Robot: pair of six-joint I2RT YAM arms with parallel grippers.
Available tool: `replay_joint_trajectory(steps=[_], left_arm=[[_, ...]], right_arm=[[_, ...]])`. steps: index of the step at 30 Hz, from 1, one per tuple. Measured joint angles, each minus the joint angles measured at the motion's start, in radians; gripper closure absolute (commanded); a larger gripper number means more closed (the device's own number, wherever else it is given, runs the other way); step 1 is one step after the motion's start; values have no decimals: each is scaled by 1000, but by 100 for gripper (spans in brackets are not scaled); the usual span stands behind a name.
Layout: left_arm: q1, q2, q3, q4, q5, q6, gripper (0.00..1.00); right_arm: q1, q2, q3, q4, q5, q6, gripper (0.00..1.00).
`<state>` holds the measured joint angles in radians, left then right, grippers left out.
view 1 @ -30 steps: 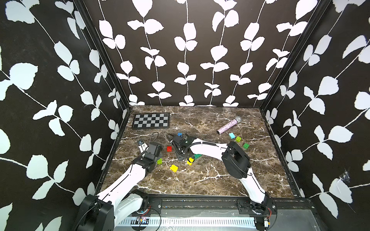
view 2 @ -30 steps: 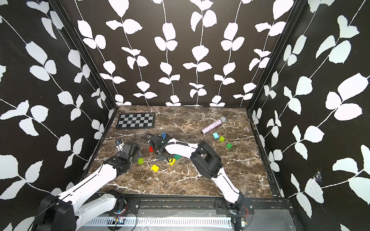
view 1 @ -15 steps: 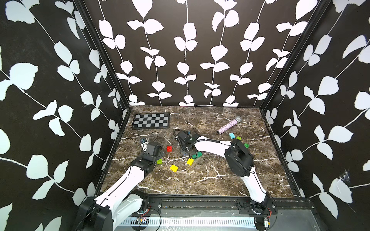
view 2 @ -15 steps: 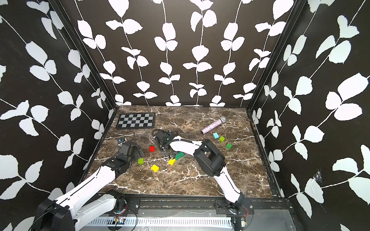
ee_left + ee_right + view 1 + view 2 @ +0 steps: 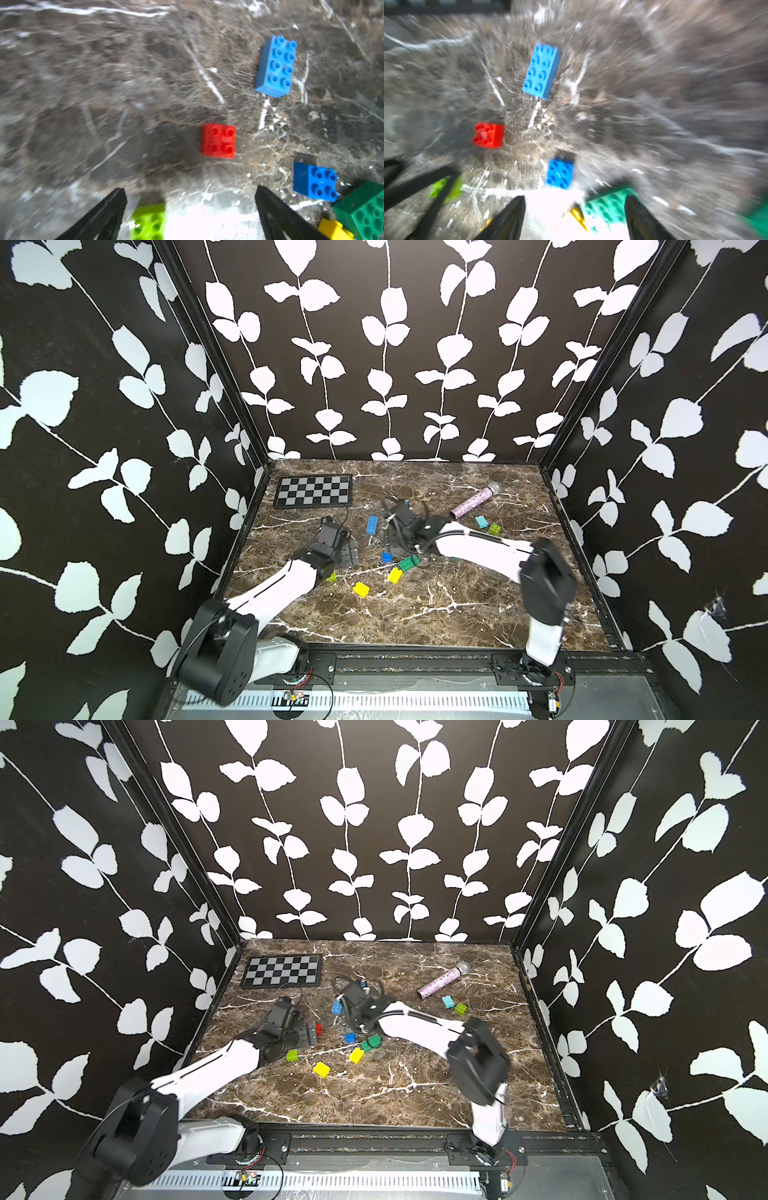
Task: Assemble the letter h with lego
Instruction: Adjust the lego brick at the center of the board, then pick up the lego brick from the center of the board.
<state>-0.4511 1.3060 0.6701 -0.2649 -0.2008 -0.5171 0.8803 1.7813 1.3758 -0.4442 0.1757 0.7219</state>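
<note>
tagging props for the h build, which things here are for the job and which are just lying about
Job: red brick, long blue brick, small blue brick, green brick, yellow bricks, lime bricks, light blue brick.
Lying about: microphone, chequered board.

Glossy plastic bricks (image 5: 218, 141) lie on a polished marble-look tabletop (image 5: 415, 614).

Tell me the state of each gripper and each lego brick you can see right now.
left gripper, open, empty
right gripper, open, empty
long blue brick, loose, studs up
red brick, loose, studs up
small blue brick, loose, studs up
dark green brick, studs up, beside a yellow brick
lime brick, loose, studs up
microphone, lying on its side
</note>
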Motion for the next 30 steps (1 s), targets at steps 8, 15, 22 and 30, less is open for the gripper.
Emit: replay_joint_trajectory(steps=[8, 15, 22, 30], left_arm=[[-53, 288, 287, -104, -23, 31, 15], [-52, 413, 414, -192, -55, 29, 20], [-43, 442, 417, -250, -68, 10, 22], [-17, 455, 393, -234, -14, -15, 35]], right_arm=[[-130, -323, -475, 280, 109, -217, 28], [-119, -314, -615, 409, 96, -298, 31], [-119, -317, -612, 494, 77, -317, 34], [-119, -319, -612, 515, 44, -319, 35]])
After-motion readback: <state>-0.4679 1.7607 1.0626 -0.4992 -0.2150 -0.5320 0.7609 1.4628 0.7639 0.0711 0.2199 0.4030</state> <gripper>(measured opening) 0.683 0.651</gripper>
